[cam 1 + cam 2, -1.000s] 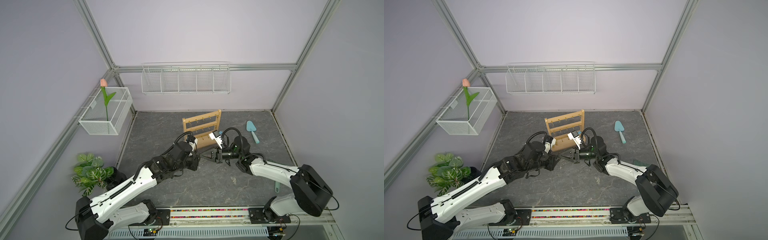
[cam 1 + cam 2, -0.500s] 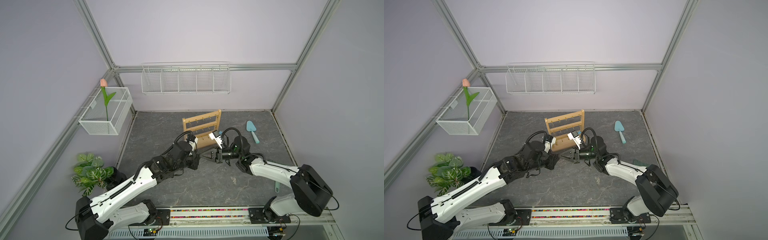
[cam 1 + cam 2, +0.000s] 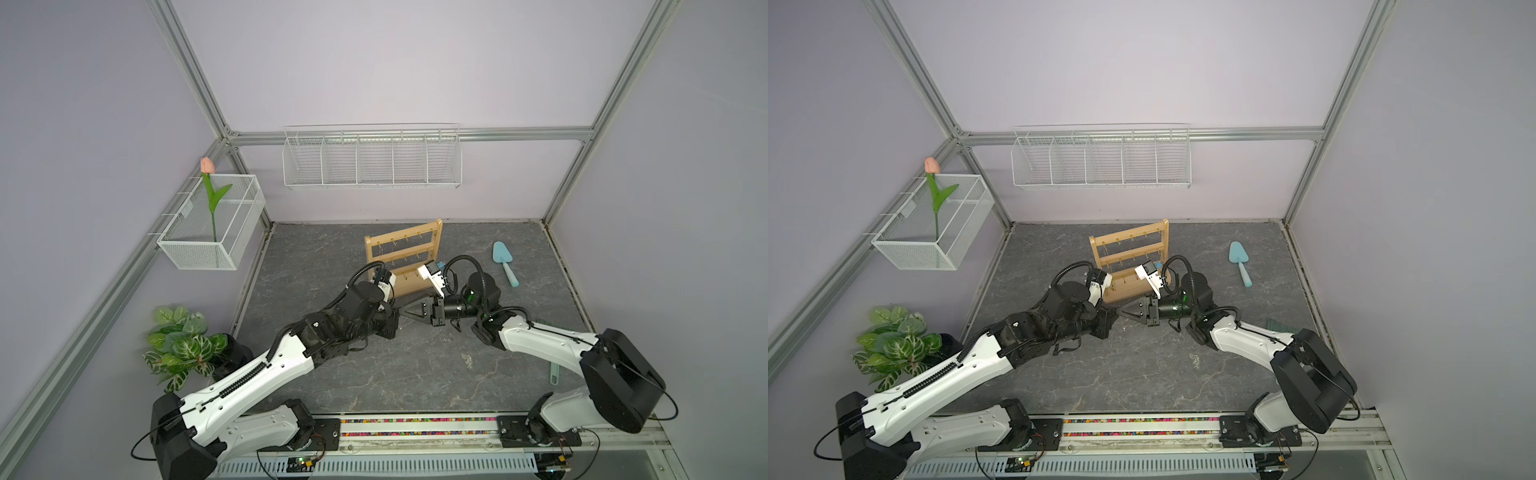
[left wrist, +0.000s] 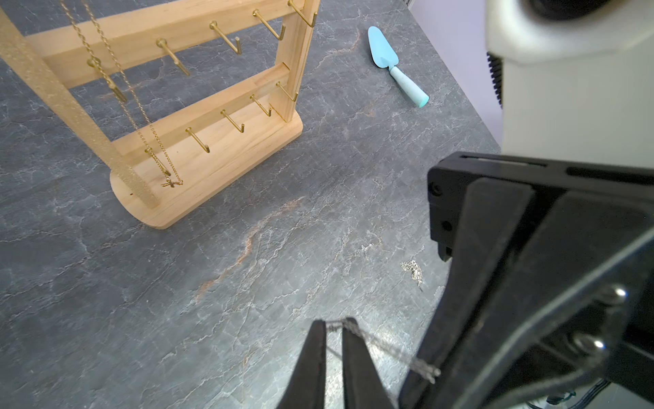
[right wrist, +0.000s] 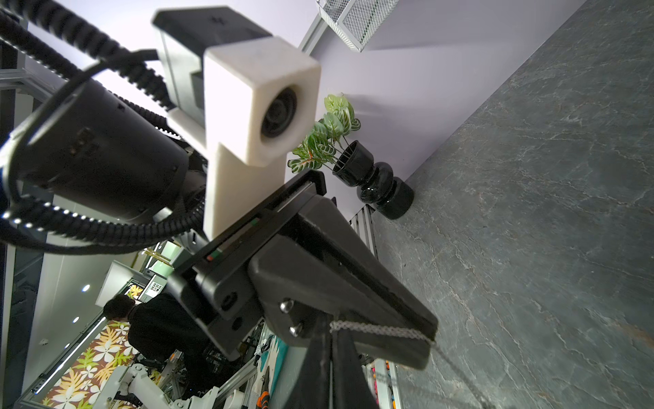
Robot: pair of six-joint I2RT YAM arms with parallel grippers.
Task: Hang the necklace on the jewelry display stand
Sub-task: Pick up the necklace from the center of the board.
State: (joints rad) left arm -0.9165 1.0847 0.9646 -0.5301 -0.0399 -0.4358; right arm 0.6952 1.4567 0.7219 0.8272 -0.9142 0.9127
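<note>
The left black parallel gripper (image 4: 334, 324) has its fingers almost together, with a thin slit showing between them. The chain crosses their tips, but whether they pinch it I cannot tell. From there the necklace, a fine silver-link chain (image 5: 382, 331), runs in a short taut span, clear of the table, to the right black parallel gripper (image 5: 332, 329), whose fingers are clenched on it. The two meet just in front of the light wooden jewelry display stand (image 4: 244, 155) with its rows of gold hooks (a gold pendant chain (image 4: 172, 183) already hangs at its left end). Further right a small silvery heap (image 4: 412, 271) lies on the grey stone-pattern table (image 3: 415, 374); whether it belongs to the necklace I cannot tell.

As a thing to handle, I judge the necklace nearly weightless, limp and slick, apt to sag, swing and snag. It is best pinched at two points set apart, so the span between can drop over a hook.
</note>
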